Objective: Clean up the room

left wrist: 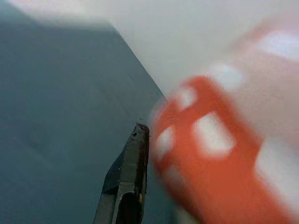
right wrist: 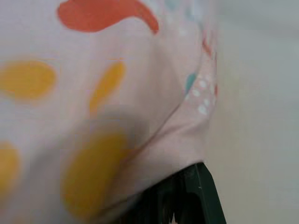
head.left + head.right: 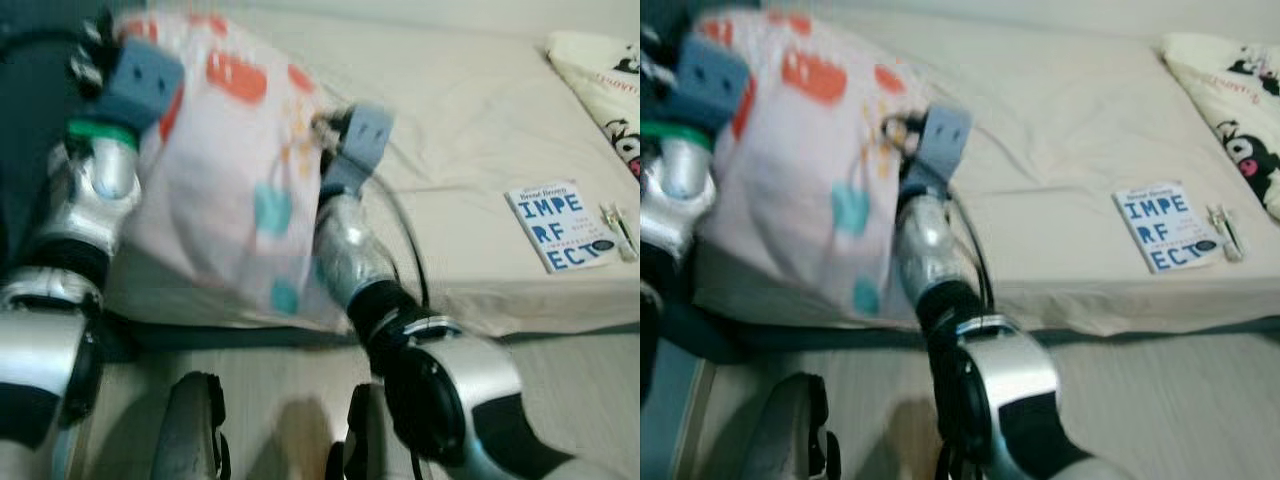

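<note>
I hold a pink patterned pillow (image 3: pixel 225 170) between both arms at the near left corner of the bed (image 3: pixel 470 130), lifted off the mattress and hanging slightly over its edge above the floor (image 3: pixel 560 400). The left gripper (image 3: pixel 95 55) sits at the pillow's upper left corner; the left wrist view shows one black finger (image 1: pixel 128 175) beside the orange print, so I cannot tell whether that pair is spread or closed on cloth. The right gripper (image 3: pixel 325 125) is pressed into the pillow's right side; in the right wrist view the fabric drapes over the finger bases (image 2: pixel 187 196), and I cannot tell there either whether they pinch it or merely push.

My worry is the grip. If the pillow is only squeezed between two arms, any uneven motion could let it sag and slip to the floor by my feet. The frames are blurred, which suggests the load is swinging.

Farther right on the sheet lie a blue-lettered book (image 3: pixel 560 227) with a small clip-like object (image 3: pixel 620 230) just beside it, and a cartoon-print pillow (image 3: pixel 610 80) at the far corner. They are well apart from my load, but a wide swing rightward could sweep the book off the edge.
</note>
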`<state>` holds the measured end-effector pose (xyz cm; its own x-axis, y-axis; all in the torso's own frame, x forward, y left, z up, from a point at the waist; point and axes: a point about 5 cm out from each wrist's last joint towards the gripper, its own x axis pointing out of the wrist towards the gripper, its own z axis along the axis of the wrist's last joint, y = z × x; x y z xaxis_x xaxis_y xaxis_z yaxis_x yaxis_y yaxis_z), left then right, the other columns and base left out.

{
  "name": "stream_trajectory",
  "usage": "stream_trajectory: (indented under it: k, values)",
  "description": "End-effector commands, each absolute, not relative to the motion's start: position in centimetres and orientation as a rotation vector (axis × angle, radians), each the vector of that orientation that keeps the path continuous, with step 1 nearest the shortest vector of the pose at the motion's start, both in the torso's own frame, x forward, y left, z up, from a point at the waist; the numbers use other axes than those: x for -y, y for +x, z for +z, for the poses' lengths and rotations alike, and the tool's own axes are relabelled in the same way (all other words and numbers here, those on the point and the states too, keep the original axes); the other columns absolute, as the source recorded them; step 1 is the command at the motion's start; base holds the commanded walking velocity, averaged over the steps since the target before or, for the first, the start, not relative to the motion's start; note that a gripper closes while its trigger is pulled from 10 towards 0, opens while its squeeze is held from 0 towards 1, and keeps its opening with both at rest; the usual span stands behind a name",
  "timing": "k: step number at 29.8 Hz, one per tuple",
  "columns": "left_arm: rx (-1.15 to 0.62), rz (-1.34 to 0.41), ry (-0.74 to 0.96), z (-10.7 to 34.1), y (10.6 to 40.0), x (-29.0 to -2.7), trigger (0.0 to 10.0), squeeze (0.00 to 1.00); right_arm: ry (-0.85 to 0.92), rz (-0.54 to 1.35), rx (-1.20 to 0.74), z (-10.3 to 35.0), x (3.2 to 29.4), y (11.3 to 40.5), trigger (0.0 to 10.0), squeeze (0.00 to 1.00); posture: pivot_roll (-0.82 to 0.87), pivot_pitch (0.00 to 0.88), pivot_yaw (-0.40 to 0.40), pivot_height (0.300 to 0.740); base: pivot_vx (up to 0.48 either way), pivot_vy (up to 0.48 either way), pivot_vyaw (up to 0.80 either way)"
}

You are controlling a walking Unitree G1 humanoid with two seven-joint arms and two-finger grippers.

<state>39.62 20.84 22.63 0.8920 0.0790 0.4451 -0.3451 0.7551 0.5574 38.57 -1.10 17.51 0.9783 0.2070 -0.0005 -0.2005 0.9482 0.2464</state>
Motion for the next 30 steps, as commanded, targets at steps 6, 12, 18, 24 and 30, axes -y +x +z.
stream_trajectory:
  k: [6,12,18,24,30]
  values:
    - [0.08,0.092,0.723,14.8,38.4,-20.2,10.0,0.0,0.16,0.29,-0.177,13.4,-0.3,36.7,10.0,0.0,0.12,0.182,-0.068,0.585,0.0,0.0,0.0]
    - [0.018,0.112,0.721,14.0,38.2,-21.1,10.0,0.23,0.154,0.301,-0.191,13.3,-0.3,36.7,10.0,0.39,0.12,0.175,-0.066,0.585,0.0,0.0,0.0]
    - [-0.009,0.179,0.785,14.4,37.9,-23.3,10.0,1.0,0.118,0.296,-0.188,13.4,-0.3,36.7,10.0,1.0,0.12,0.166,-0.062,0.585,0.0,0.0,0.0]
    - [-0.038,0.316,0.712,14.8,36.9,-27.2,10.0,0.0,0.096,0.169,-0.146,13.0,2.7,37.4,10.0,0.0,0.13,0.154,-0.066,0.585,0.0,0.0,0.0]
    - [0.02,0.36,0.557,14.6,35.5,-29.2,10.0,0.0,0.147,-0.111,-0.049,13.7,9.4,38.7,10.0,0.0,0.13,0.14,-0.069,0.585,0.0,0.0,0.0]
